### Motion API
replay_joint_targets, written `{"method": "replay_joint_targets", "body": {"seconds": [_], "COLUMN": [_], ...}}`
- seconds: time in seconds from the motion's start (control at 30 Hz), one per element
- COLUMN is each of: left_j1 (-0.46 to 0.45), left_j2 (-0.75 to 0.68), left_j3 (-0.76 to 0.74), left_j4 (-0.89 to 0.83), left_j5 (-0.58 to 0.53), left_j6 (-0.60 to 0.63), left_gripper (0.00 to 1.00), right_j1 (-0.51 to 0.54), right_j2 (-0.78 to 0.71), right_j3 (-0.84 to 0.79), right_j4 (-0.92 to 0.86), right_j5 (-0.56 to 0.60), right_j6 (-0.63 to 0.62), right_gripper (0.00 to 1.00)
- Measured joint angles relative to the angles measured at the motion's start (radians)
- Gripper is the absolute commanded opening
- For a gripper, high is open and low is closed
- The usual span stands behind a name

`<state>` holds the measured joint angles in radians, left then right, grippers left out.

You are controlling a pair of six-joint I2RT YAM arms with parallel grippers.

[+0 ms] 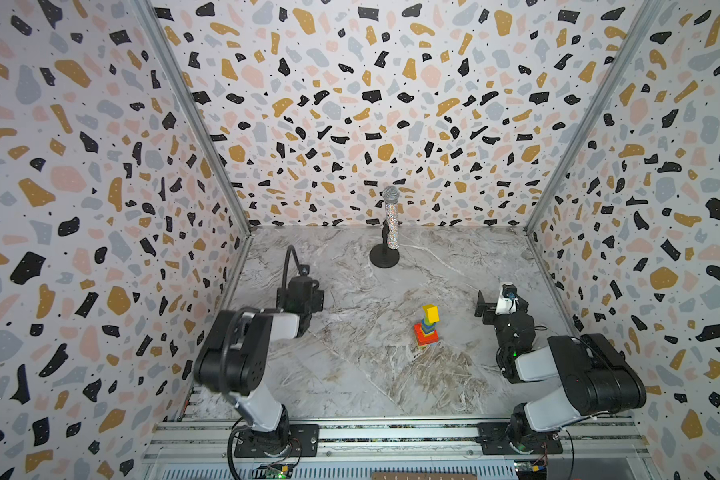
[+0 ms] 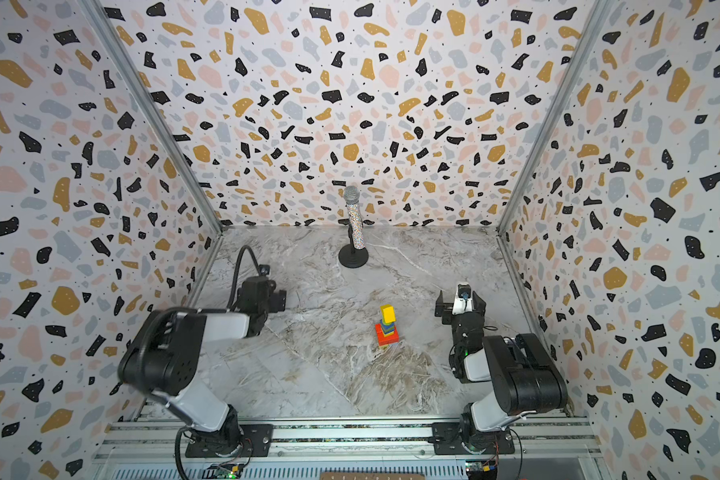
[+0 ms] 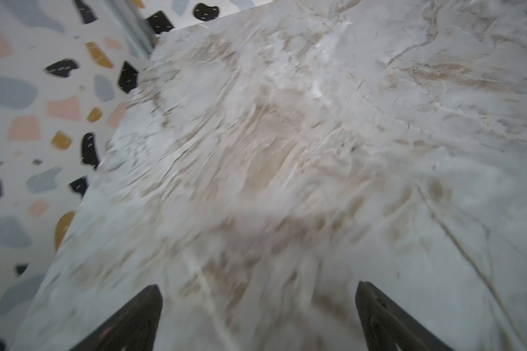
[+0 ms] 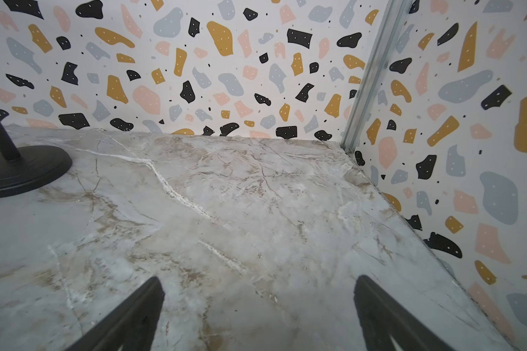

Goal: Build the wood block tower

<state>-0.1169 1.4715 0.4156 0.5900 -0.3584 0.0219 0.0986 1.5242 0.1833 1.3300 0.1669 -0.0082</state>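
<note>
Left gripper (image 3: 257, 287): jaws apart, empty, over the bare tabletop (image 1: 350, 374) at the left; the wrist view is blurred.
Right gripper (image 4: 257, 279): jaws apart, empty, low over the tabletop at the right, facing the far right corner.
Tower (image 1: 427, 328): stands between the two grippers, nearer the right one and clear of both, with red blocks (image 1: 424, 338) at the base and a yellow block (image 1: 430, 312) on top.
Loose blocks: none in view.
Handling: probably light, stiff, smooth painted wood; the pieces look merely stacked, so a nudge could topple them.
Hold: take one block by opposite flat sides, from above.
Microphone (image 1: 390, 220): far centre, well apart from the tower.
</note>
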Motion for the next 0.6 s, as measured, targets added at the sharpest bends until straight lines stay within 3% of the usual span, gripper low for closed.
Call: {"method": "replay_joint_targets", "body": {"seconds": [0.23,0.47,0.6], "left_j1": [0.021,0.021,0.021], "left_j2": [-0.040,-0.053,-0.045], "left_j3": [-0.071,-0.282,-0.277], "left_j4": [0.243,0.543,0.546], "left_j5": [-0.033,-0.070,-0.062], "left_j6": [-0.028,-0.046,-0.044], "left_gripper": [1.00,1.00,1.00], "right_j1": [0.002,0.030,0.042], "right_j2": [0.000,0.000,0.000], "right_j3": [0.000,-0.021,-0.043], "right_j4": [-0.002,0.026,0.056], "right_j5": [0.000,0.011,0.013], "right_j6": [0.000,-0.005,-0.017], "right_gripper": [0.99,0.99,0.99]}}
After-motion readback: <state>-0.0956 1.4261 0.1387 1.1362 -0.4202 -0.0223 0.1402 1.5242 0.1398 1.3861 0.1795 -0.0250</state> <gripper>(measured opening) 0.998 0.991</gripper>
